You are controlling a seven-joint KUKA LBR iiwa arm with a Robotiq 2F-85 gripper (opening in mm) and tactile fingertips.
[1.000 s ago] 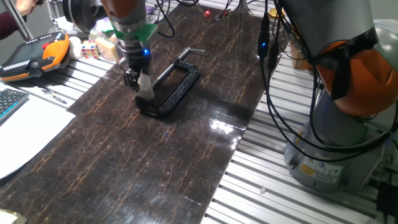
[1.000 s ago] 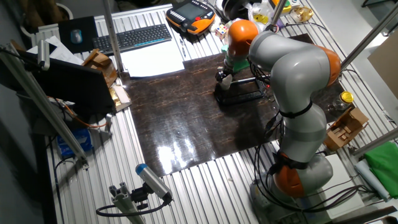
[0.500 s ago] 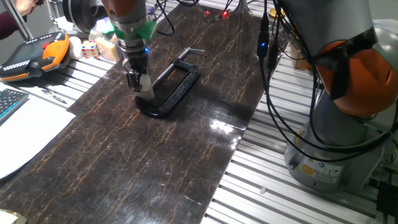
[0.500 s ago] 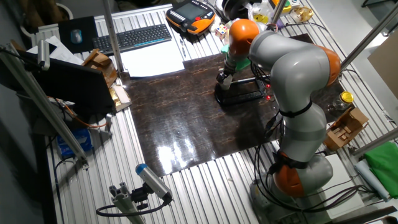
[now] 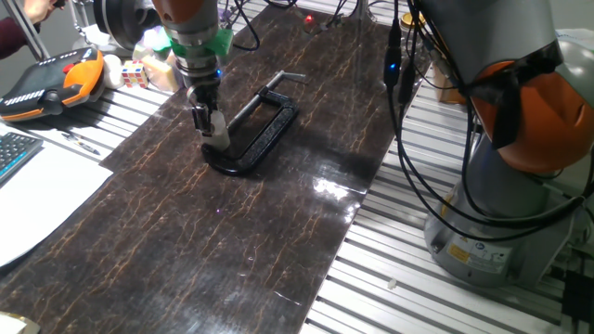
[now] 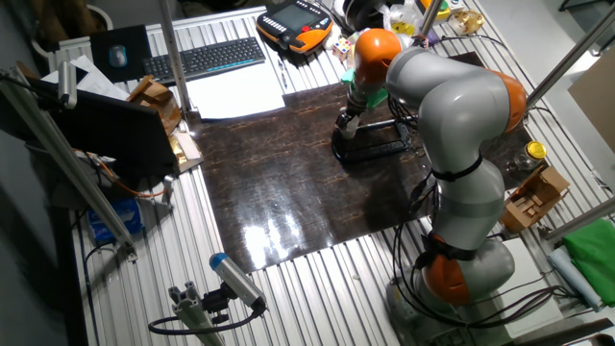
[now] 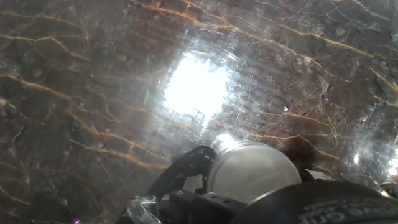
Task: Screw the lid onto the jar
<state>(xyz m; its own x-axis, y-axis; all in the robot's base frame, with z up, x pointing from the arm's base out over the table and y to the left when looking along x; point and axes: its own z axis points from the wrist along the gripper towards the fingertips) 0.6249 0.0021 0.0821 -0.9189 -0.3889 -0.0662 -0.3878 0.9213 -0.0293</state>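
Gripper (image 5: 210,122) positioned low over the dark marbled table (image 5: 186,241), directly above the near end of the black C-clamp (image 5: 255,137), with a whitish piece, apparently the jar (image 5: 219,135) with the lid, at the fingertips. Finger opening and grasp not determinable from either fixed view. In the hand view, round greyish-white top of the lid (image 7: 252,172) visible just beside the clamp.

jar (image 5: 219,133): whitish | C-clamp (image 5: 257,133): black | table (image 5: 278,232): dark, gold-veined
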